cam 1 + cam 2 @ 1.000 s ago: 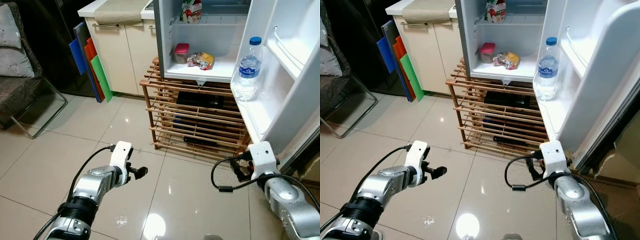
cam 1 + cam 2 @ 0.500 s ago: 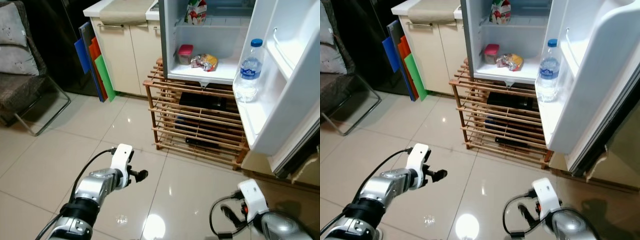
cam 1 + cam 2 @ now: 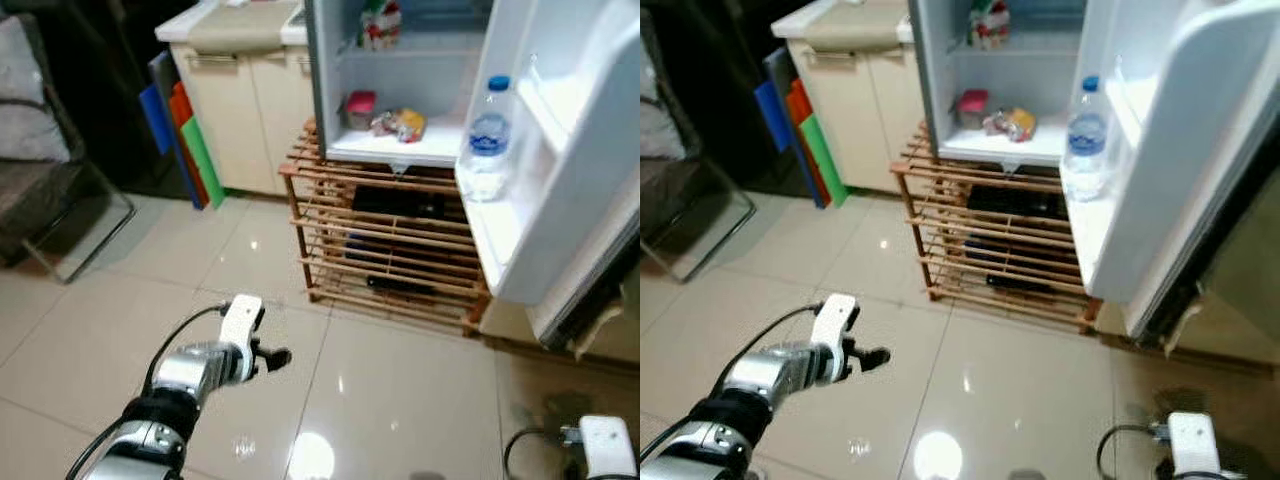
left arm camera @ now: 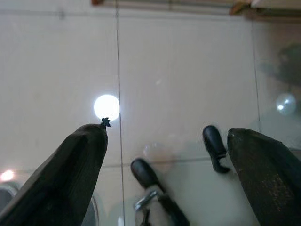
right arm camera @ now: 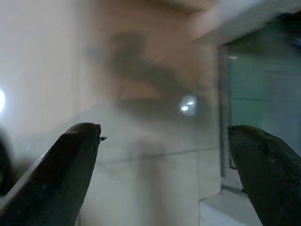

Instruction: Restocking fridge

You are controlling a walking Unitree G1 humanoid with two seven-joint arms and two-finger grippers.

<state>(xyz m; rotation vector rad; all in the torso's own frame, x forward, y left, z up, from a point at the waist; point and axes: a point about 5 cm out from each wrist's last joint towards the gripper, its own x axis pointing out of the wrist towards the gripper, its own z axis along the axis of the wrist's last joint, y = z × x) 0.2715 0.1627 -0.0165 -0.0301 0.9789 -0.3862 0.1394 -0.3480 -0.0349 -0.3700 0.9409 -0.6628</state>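
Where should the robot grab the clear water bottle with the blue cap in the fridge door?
Probably around the middle of the clear plastic water bottle with the blue cap, coming from the front, the open side of the white door shelf. It stands upright, its body is round, and the door panel closes off the far side. The left gripper hangs open over the floor, holding nothing.

One clear plastic water bottle with blue cap (image 3: 487,140); one small red-lidded container (image 3: 359,108); one crinkled snack packet (image 3: 398,124); three coloured cutting boards (image 3: 180,142); one slatted wooden rack (image 3: 385,245).
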